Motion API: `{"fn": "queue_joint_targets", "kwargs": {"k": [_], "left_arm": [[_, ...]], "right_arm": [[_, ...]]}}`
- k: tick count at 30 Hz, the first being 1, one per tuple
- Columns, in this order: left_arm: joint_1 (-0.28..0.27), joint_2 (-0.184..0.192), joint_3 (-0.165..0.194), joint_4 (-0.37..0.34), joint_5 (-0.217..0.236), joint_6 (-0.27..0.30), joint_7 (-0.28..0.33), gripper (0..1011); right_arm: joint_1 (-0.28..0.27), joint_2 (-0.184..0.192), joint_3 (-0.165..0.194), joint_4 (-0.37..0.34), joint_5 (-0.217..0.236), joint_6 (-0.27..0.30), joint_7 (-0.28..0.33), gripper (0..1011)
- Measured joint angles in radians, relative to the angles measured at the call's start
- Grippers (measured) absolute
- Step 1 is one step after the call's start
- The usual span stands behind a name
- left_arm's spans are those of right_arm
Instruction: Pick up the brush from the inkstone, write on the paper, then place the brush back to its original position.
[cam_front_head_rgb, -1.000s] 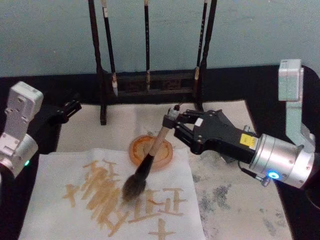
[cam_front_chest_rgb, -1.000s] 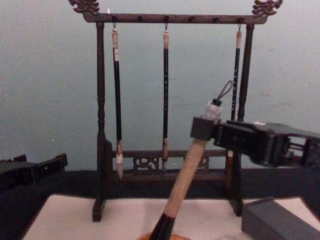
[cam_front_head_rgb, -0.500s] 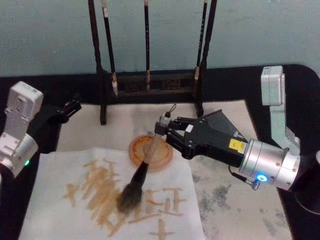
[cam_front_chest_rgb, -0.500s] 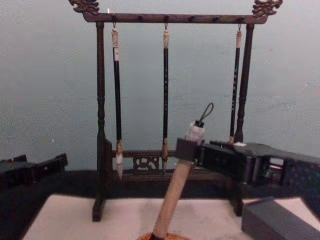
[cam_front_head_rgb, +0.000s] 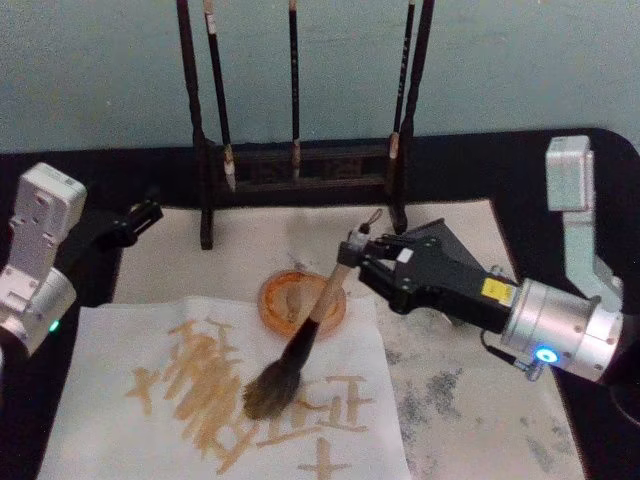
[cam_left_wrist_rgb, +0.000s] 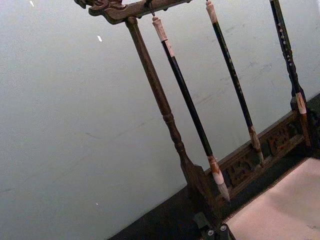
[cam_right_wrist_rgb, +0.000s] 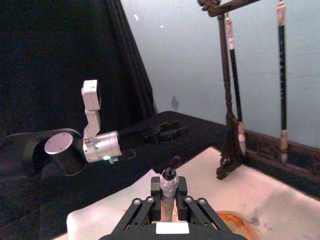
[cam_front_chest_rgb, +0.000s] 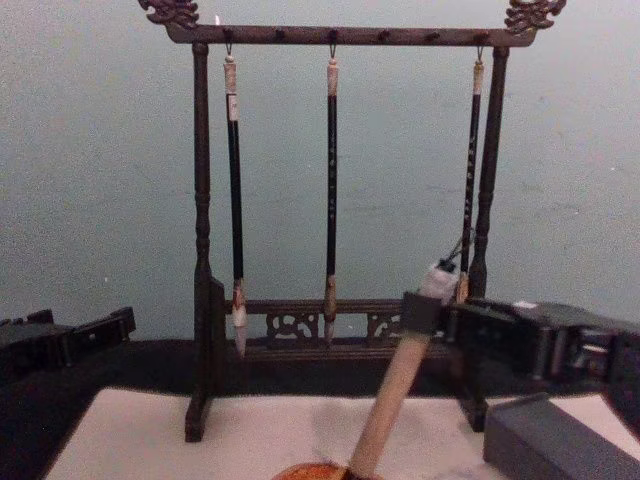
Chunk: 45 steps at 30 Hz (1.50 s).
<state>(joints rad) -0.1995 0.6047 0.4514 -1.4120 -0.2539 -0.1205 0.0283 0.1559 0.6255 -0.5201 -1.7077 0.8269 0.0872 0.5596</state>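
Observation:
My right gripper (cam_front_head_rgb: 352, 252) is shut on the top of the brush (cam_front_head_rgb: 318, 312), seen from behind in the right wrist view (cam_right_wrist_rgb: 169, 192). The brush slants down to the left, its tan handle (cam_front_chest_rgb: 395, 400) passing over the round orange inkstone (cam_front_head_rgb: 290, 298). Its bushy dark bristles (cam_front_head_rgb: 268, 392) rest on the paper (cam_front_head_rgb: 120, 345), among tan strokes. In the chest view the right gripper (cam_front_chest_rgb: 425, 312) holds the handle just below its cord loop. My left gripper (cam_front_head_rgb: 140, 215) stays parked at the far left, off the paper.
A dark wooden rack (cam_front_head_rgb: 300, 165) stands behind the inkstone with three thin black-handled brushes (cam_front_chest_rgb: 331, 190) hanging from its bar (cam_front_chest_rgb: 350, 36). A grey-stained mat (cam_front_head_rgb: 480, 420) lies under the paper and to its right. Black cloth (cam_front_head_rgb: 90, 165) borders the mat.
The right gripper dipped and swung left half a second ago, then came back to the right. The bristle head shifted slightly right on the paper. The left arm has not moved.

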Motion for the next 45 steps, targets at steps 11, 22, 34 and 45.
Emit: {"fn": "queue_joint_targets", "kwargs": {"k": [11, 22, 34, 45], "left_arm": [[0.0, 0.0, 0.0, 0.0, 0.0, 0.0, 0.0, 1002], [0.0, 0.0, 0.0, 0.0, 0.0, 0.0, 0.0, 1000], [0.0, 0.0, 0.0, 0.0, 0.0, 0.0, 0.0, 1000], [0.0, 0.0, 0.0, 0.0, 0.0, 0.0, 0.0, 1002]], "right_arm": [[-0.036, 0.038, 0.052, -0.02, 0.033, -0.02, -0.005, 172], [-0.068, 0.061, 0.092, -0.039, 0.067, -0.039, 0.0, 172], [-0.047, 0.036, 0.07, -0.079, 0.067, -0.053, 0.016, 172], [0.0, -0.004, -0.005, -0.043, 0.029, -0.019, 0.017, 172]]}}
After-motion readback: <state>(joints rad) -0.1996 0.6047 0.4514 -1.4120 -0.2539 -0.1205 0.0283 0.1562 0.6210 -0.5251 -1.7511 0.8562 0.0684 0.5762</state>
